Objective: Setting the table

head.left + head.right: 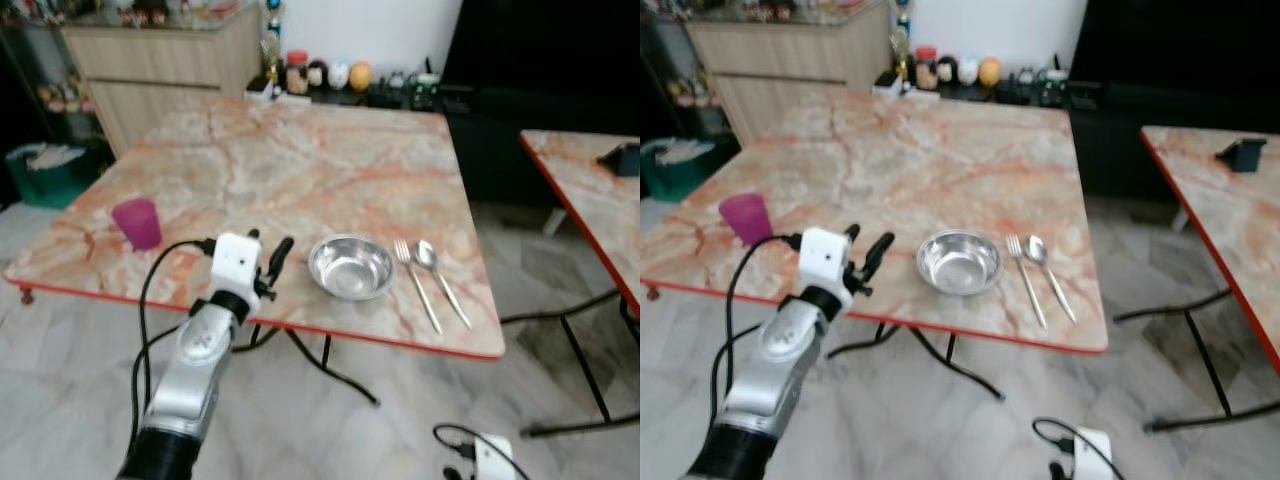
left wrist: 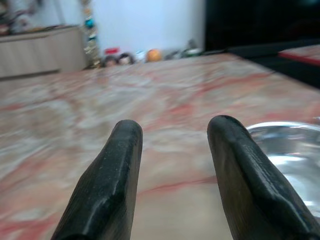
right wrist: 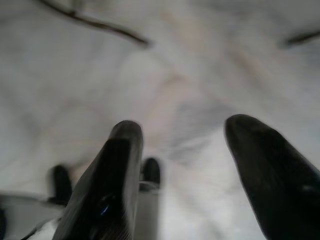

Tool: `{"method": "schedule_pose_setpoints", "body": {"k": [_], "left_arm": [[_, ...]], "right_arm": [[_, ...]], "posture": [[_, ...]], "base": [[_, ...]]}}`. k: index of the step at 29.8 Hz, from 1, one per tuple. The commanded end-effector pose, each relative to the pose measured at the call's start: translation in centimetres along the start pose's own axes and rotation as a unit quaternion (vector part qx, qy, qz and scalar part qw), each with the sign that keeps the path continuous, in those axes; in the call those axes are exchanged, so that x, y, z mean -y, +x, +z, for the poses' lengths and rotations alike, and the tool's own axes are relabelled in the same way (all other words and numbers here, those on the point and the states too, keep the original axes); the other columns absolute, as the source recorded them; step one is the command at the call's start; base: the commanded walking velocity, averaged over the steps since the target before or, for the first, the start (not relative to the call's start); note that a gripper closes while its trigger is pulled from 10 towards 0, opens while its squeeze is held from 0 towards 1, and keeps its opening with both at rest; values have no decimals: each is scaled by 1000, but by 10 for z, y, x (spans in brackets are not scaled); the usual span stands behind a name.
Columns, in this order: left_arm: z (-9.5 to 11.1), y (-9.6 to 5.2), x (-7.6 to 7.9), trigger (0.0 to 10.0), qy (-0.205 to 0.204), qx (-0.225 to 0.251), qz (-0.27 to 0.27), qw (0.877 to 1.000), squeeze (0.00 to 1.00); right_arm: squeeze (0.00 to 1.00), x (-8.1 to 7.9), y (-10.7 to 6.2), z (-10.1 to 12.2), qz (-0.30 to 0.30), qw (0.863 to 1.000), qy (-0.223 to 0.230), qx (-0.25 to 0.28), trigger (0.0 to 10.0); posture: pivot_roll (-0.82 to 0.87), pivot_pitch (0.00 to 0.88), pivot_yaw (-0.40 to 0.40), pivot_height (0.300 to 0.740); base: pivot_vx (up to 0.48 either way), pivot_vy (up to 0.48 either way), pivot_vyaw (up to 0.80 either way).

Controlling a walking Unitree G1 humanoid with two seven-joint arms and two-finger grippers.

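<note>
Left claw (image 1: 268, 252), bowl (image 2: 287, 155) edge-cropped

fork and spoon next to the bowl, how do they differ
The fork ends in thin tines, while the spoon ends in a rounded bowl-shaped head. The fork lies nearer the metal bowl, and the spoon lies on its far side, towards the table edge. Both are silver, lie flat and roughly parallel, heads pointing away from the robot.

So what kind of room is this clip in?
Most likely a home dining area: a marble-patterned folding table laid with a steel bowl, fork and spoon, and a wooden sideboard behind.
</note>
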State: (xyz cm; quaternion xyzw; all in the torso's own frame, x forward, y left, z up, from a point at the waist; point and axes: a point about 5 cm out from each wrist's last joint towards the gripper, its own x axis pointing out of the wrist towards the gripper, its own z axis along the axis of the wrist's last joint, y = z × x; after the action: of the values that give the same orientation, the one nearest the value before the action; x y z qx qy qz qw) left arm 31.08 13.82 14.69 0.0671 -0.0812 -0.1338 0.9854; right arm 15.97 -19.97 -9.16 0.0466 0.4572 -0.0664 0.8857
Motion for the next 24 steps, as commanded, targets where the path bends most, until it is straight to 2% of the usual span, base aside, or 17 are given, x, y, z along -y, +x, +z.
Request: {"method": "schedule_pose_setpoints", "body": {"k": [1,10,14,18,21,23,24], "left_arm": [[4,3,6,10000,0,11,-8,1000,0],[5,2,5,10000,0,11,-5,1000,0],[4,2,6,10000,3,8,-8,1000,0],[2,0,9,10000,-29,-11,-23,999,0],[1,-5,11,10000,-79,-42,-48,995,0],[1,-6,11,10000,-83,-47,-49,994,0],[1,-9,8,10000,-91,-58,-51,993,435]], "right_arm": [[0,8,-1,-2,-12,1000,9,-2,10000],[0,9,-1,-2,-12,1000,6,-7,10000],[0,9,-1,-1,-11,1000,5,-3,10000],[0,9,-1,-1,-12,1000,4,-3,10000],[0,10,-1,-1,-12,1000,4,-4,10000],[0,10,-1,-1,-12,1000,4,-4,10000],[0,10,-1,-1,-12,1000,3,-4,10000]], "posture": [[123,0,-35,740],[129,0,-38,740],[131,0,-39,740],[130,0,-38,740],[129,0,-36,740],[135,0,-34,740],[135,0,-34,740]], "base": [[262,0,0],[263,0,-515],[64,0,0],[0,0,0],[0,0,0],[0,0,0],[0,0,0]]}}
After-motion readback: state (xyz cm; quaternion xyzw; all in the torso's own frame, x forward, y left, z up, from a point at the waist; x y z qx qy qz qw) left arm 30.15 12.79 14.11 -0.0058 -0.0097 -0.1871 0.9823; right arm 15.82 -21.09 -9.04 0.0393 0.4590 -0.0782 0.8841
